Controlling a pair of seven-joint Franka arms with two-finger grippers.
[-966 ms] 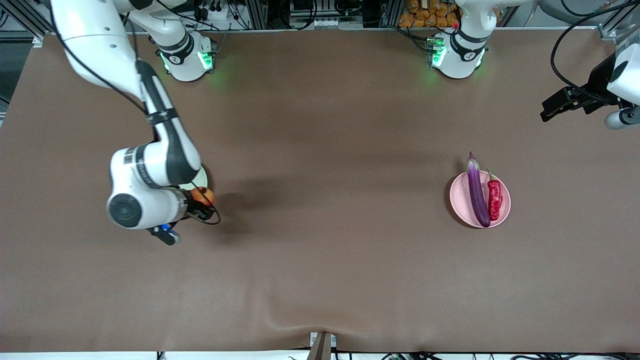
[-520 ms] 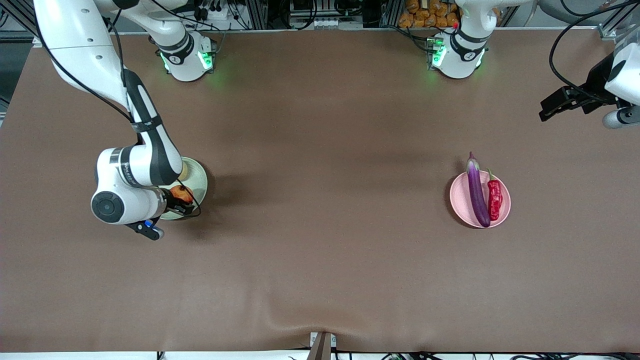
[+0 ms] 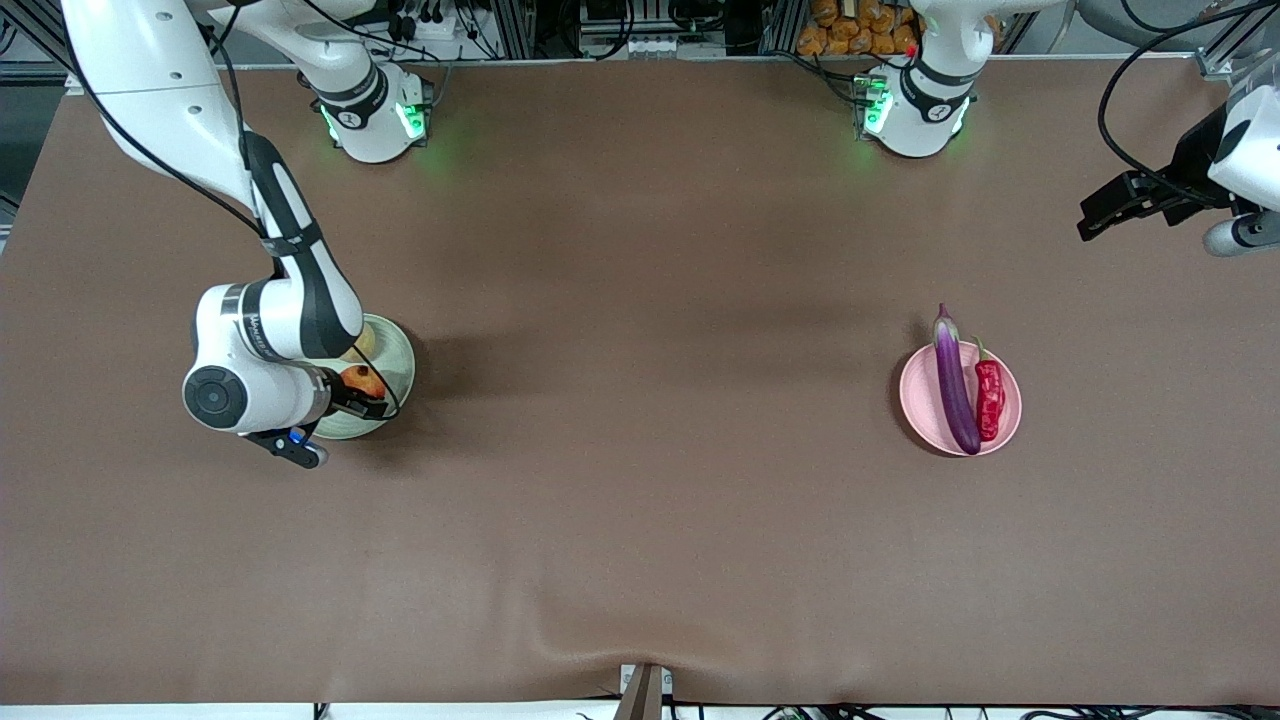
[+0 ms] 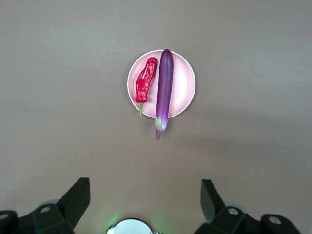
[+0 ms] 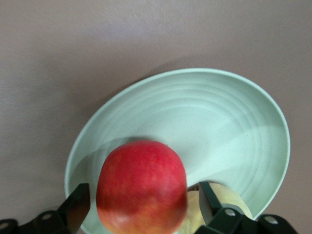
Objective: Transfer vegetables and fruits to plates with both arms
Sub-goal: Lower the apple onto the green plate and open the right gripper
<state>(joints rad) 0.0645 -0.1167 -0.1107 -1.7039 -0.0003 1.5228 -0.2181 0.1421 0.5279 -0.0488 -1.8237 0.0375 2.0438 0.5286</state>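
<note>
The right gripper (image 5: 141,207) hangs low over the pale green plate (image 5: 234,122) at the right arm's end of the counter (image 3: 640,500), its fingers (image 5: 73,209) parted on either side of the red-yellow fruit (image 5: 141,187), which sits between them above the plate with the peach (image 5: 222,202) just beside it. A straight lift looks like the clean exit. The left gripper (image 3: 1110,215) waits open, aloft; eggplant (image 3: 955,385) and chili pepper (image 3: 989,398) lie side by side on the pink plate (image 3: 922,405).
</note>
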